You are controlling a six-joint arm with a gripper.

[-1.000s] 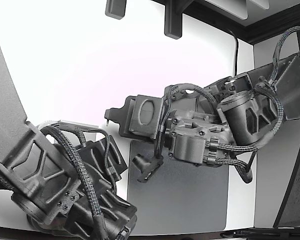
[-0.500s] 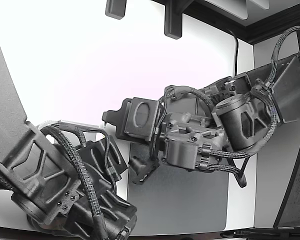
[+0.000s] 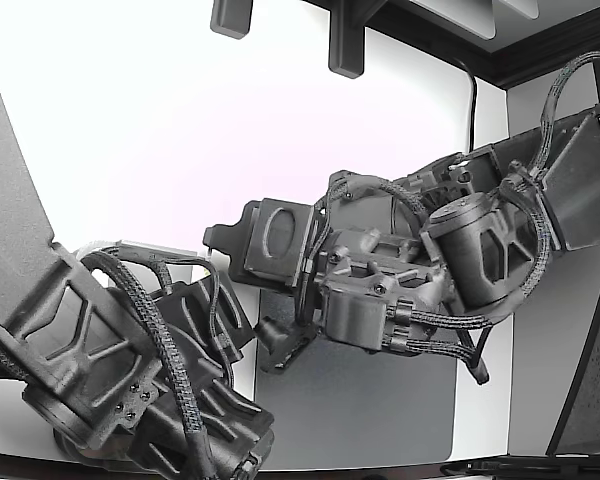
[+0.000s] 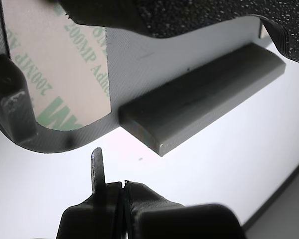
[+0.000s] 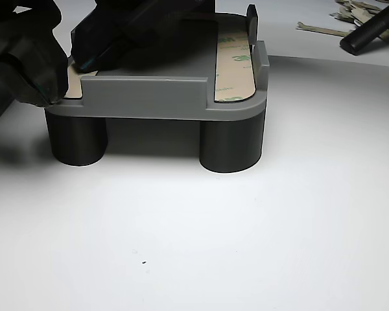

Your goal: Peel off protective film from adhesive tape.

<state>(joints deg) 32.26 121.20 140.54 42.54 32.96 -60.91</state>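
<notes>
Claw tips pressed together, nothing visibly pinched, just off grey fixture edge. Tape liner w/ green print lies flat on fixture, on white desk.

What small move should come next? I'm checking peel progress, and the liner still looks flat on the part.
Probably ease the shut gripper in toward the liner edge: its tips sit just off the grey part, holding nothing visible, and the printed liner lies unlifted.
</notes>
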